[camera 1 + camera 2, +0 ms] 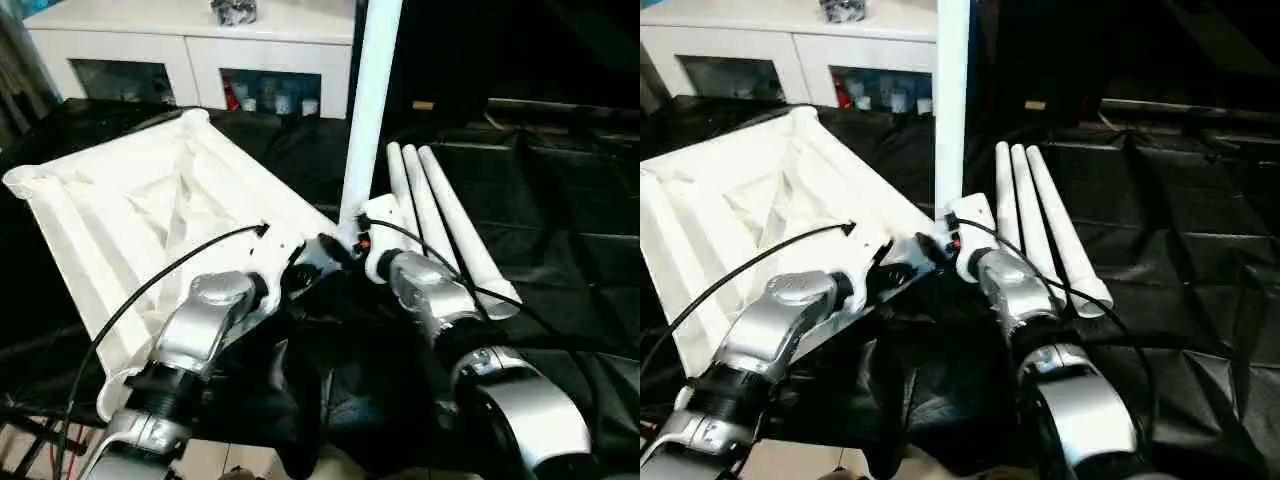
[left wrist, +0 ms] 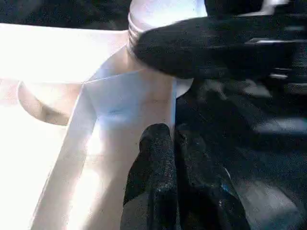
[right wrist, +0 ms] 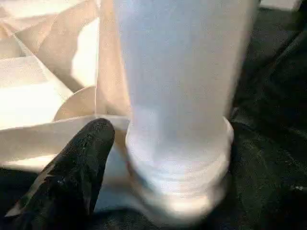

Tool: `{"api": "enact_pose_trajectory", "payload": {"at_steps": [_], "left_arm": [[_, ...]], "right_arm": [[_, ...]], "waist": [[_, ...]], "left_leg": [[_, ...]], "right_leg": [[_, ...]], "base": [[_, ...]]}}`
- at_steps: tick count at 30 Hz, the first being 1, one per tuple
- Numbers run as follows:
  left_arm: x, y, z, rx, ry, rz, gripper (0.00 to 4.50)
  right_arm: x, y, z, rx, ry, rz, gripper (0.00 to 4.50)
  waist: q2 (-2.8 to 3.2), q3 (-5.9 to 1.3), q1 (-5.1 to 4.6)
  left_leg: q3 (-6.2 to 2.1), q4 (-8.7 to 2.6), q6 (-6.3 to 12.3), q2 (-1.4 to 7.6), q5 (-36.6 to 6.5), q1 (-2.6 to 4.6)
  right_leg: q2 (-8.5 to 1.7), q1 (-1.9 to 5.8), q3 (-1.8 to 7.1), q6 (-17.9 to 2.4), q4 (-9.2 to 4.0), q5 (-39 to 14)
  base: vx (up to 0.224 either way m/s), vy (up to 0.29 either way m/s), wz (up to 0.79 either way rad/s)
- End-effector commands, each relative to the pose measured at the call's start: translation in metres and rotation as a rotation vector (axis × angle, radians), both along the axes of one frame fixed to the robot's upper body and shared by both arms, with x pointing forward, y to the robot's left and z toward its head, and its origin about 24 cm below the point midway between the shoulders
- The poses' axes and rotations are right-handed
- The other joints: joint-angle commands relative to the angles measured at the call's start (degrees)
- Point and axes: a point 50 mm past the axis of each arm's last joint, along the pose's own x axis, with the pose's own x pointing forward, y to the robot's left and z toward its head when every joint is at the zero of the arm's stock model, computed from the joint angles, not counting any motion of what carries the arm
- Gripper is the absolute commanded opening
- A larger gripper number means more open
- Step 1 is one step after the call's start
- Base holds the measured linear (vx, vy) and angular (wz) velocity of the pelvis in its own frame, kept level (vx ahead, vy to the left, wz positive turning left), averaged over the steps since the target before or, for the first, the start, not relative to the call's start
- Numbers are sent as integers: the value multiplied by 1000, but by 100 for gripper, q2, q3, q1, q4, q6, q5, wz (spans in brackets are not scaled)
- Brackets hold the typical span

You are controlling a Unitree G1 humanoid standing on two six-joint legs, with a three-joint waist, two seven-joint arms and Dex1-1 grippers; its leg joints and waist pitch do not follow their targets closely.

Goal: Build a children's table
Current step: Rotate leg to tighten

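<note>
The white tabletop (image 1: 150, 210) lies underside up on the black-covered surface. One white leg (image 1: 368, 110) stands upright in its near right corner socket, and the threaded end (image 3: 177, 163) shows at the socket. My right gripper (image 1: 345, 245) is at the base of this leg, open, with one black finger (image 3: 81, 167) standing a little apart from the leg's side. My left gripper (image 2: 168, 132) is shut on the tabletop's thin rim wall next to that corner. Three more legs (image 1: 440, 220) lie side by side to the right.
A white cabinet (image 1: 190, 40) with glass doors stands at the back behind the tabletop. Black sheeting (image 1: 560, 200) covers the surface all around. Black cables run along both silver forearms (image 1: 200, 320).
</note>
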Motion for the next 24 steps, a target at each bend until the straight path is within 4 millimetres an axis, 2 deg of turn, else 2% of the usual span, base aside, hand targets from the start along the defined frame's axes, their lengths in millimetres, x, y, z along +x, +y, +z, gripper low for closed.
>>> {"api": "enact_pose_trajectory", "payload": {"at_steps": [1, 2, 3, 5, 6, 8, 9, 11, 12, 13, 15, 16, 17, 18, 20, 21, 22, 24], "left_arm": [[11, 1, 16, -15, -70, 60, 0], [11, 1, 16, -15, -70, 60, 0], [14, 1, 16, -9, -83, 83, 0], [16, 0, 17, -1, -92, 92, 0], [16, -1, 17, 0, -99, 90, 0], [17, -4, 20, 9, -145, 73, 0], [17, -5, 21, 14, -158, 72, 0], [17, -6, 25, 8, -187, 61, 0], [18, -6, 28, -1, -209, 58, 45], [18, -4, 30, 0, -220, 60, 45], [20, 10, 40, 34, -253, 99, 56], [20, 10, 40, 34, -253, 99, 74], [20, 13, 42, 42, -258, 107, 86], [20, 27, 49, 88, -296, 155, 86], [17, 53, 62, 175, -353, 232, 108], [14, 67, 68, 228, -373, 263, 108], [10, 81, 74, 281, -386, 291, 108], [1, 100, 80, 340, -382, 339, 108]], "right_arm": [[0, -6, 11, 27, -49, 9, 384], [0, -6, 11, 27, -49, 9, 384], [-1, -13, 16, 18, -75, -1, 384], [-3, -20, 22, 17, -95, -8, 384], [-4, -20, 24, 18, -96, 7, 384], [-9, -19, 25, -2, -83, 56, 384], [-10, -19, 25, -10, -81, 66, 384], [-12, -17, 23, -31, -75, 90, 384], [-14, -15, 23, -41, -68, 104, 389], [-15, -14, 22, -51, -65, 112, 389], [-19, -7, 21, -92, -47, 142, 389], [-19, -7, 21, -92, -47, 142, 389], [-20, -6, 22, -99, -42, 146, 389], [-22, -3, 22, -117, -35, 169, 389], [-24, 2, 21, -140, -16, 199, 389], [-25, 5, 19, -153, 0, 212, 389], [-27, 8, 18, -167, 15, 230, 389], [-30, 12, 14, -186, 41, 255, 389]], "waist": [[54, -433, 12], [35, -444, 11], [51, -443, 1], [39, -454, 21], [12, -456, 19], [-12, -441, 8], [0, -433, 15], [-35, -424, 12], [-31, -419, 21], [-31, -419, 21], [-31, -423, 35], [-22, -420, 33], [-42, -410, 19], [-88, -401, 28], [-88, -387, 11], [-109, -400, 15], [-78, -388, -12], [-100, -379, -15]], "left_leg": [[5, -359, 279, 72, -901, 24], [-1, -351, 311, 63, -837, 7], [-3, -350, 334, 69, -814, 7], [0, -333, 375, 72, -727, 28], [-2, -334, 397, 64, -674, 8], [7, -335, 413, 69, -746, 13], [7, -338, 413, 70, -830, 19], [11, -343, 378, 73, -882, 16], [9, -345, 353, 75, -925, 25], [9, -345, 353, 75, -925, 25], [-15, -364, 283, 109, -848, 16], [-20, -370, 262, 117, -860, 25], [-12, -371, 257, 114, -894, 24], [-19, -378, 238, 114, -921, 23], [-9, -381, 205, 109, -944, 36], [-16, -381, 190, 120, -919, 39], [-26, -392, 172, 111, -827, 10], [-11, -387, 104, 119, -915, 59]], "right_leg": [[-345, 388, 232, -1231, -377, -627], [-349, 408, 233, -1240, -357, -546], [-354, 406, 230, -1254, -365, -541], [-342, 401, 239, -1253, -356, -440], [-339, 423, 235, -1248, -348, -392], [-345, 404, 233, -1245, -376, -557], [-350, 399, 234, -1208, -402, -756], [-361, 387, 236, -1163, -423, -993], [-367, 376, 240, -1131, -439, -1132], [-367, 376, 240, -1131, -439, -1132], [-378, 380, 244, -1120, -398, -1048], [-377, 371, 241, -1138, -396, -1025], [-367, 362, 239, -1140, -404, -1031], [-378, 381, 243, -1114, -373, -1090], [-364, 350, 244, -1025, -398, -1217], [-376, 360, 247, -1018, -372, -1187], [-360, 361, 247, -1013, -351, -1116], [-365, 325, 258, -1028, -358, -1232]], "base": [[0, 0, 0], [0, 0, 0], [0, 0, 0], [0, 0, 0], [0, 0, 0], [0, 0, 0], [0, 0, 0], [0, 0, 0], [0, 0, 0], [0, 0, 0], [0, 0, 0], [0, 0, 0], [0, 0, 0], [0, 0, 0], [0, 0, 0], [0, 0, 0], [0, 0, 0], [0, 0, 0]]}}
